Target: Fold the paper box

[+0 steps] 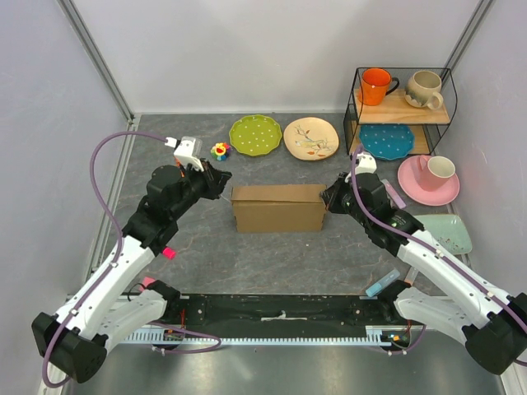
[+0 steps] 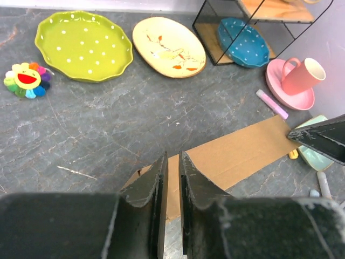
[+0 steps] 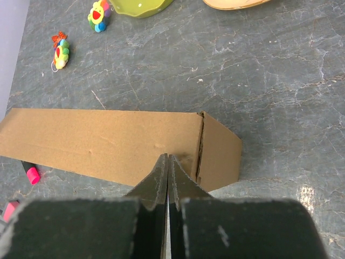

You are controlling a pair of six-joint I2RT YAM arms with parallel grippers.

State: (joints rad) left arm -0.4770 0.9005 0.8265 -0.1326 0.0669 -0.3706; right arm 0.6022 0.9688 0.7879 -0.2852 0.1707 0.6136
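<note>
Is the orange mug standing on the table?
No, the orange mug stands on the top shelf of the wire rack.

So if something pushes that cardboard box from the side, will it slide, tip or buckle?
It would probably tip rather than slide: the paper box stands tall and narrow on the flat table. It is likely light, being thin cardboard. Its end flap may spring open, since it looks only folded.
</note>
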